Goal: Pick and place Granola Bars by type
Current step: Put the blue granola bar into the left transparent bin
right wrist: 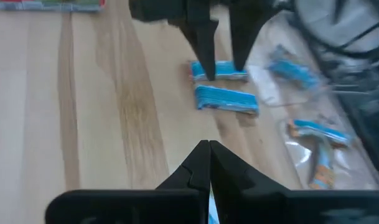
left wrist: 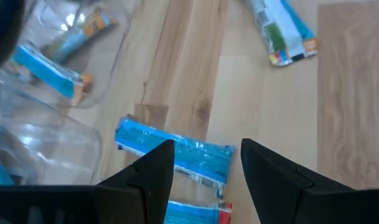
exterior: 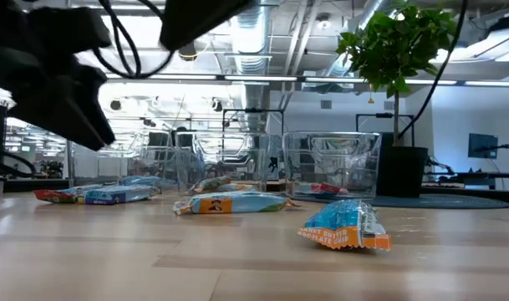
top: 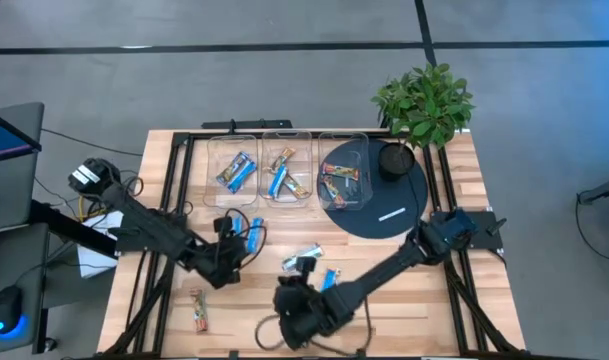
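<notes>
My left gripper (top: pixel 239 243) (left wrist: pixel 208 155) hangs open over two blue granola bars (top: pixel 255 235) (right wrist: pixel 221 84) lying side by side on the wooden table. Its fingers are still well above the blue bars, not around either one. My right gripper (top: pixel 287 290) (right wrist: pixel 209 152) is shut near the front edge, above the table, and points at those bars. A silvery bar (top: pixel 304 260) (exterior: pixel 233 203) and a blue-orange bar (top: pixel 329 280) (exterior: pixel 346 227) lie flat beside the right arm. An orange-red bar (top: pixel 198 310) lies front left.
Three clear bins (top: pixel 236 150) (top: pixel 284 148) (top: pixel 344 150) stand in a row at the far side, each with bars inside. The right one rests on a dark round mat (top: pixel 394 195) bearing a white stick mark (top: pixel 392 213). A potted plant (top: pixel 424 100) stands far right.
</notes>
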